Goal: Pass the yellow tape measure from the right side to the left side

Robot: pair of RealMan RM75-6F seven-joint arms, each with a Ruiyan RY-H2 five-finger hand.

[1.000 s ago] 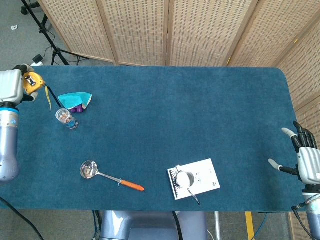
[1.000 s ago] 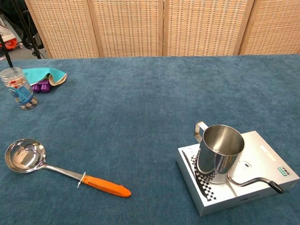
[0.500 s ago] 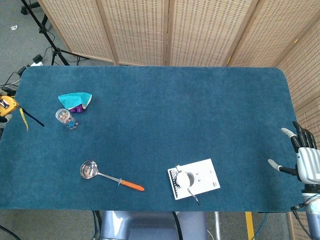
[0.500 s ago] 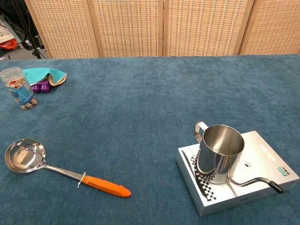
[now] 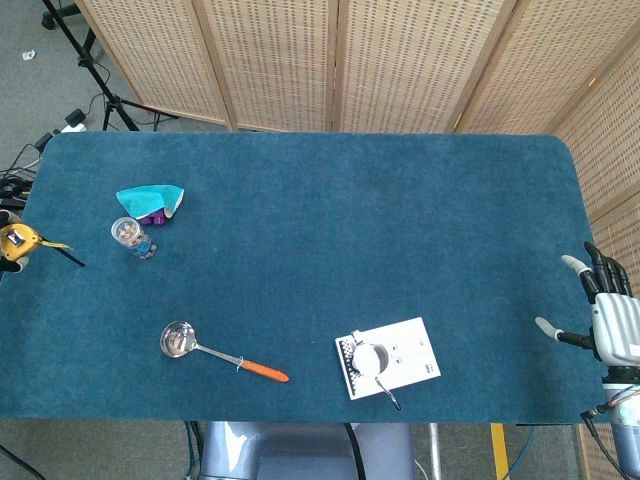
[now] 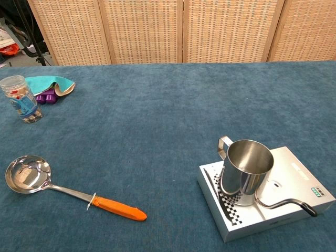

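Since half a second ago the yellow tape measure (image 5: 14, 243) is being held lower at the desk's (image 5: 330, 230) far left edge, about nine o'clock, its short strap trailing toward three o'clock. The left hand is holding it above the desk; that hand is partly showing in the head view. Just right of it, the clear jar (image 5: 130, 236) is standing upright at two o'clock of the tape measure's strap, with the teal cloth (image 5: 150, 199) lying over a purple thing at the jar's one o'clock. At six o'clock from the jar the ladle (image 5: 215, 353) is lying flat, orange handle pointing toward four o'clock. Further right, the steel mug (image 6: 245, 172) is standing on the white scale (image 6: 294, 197). At the far right edge the right hand (image 5: 605, 320) is hovering, its fingers (image 5: 552, 328) spreading apart and holding nothing.
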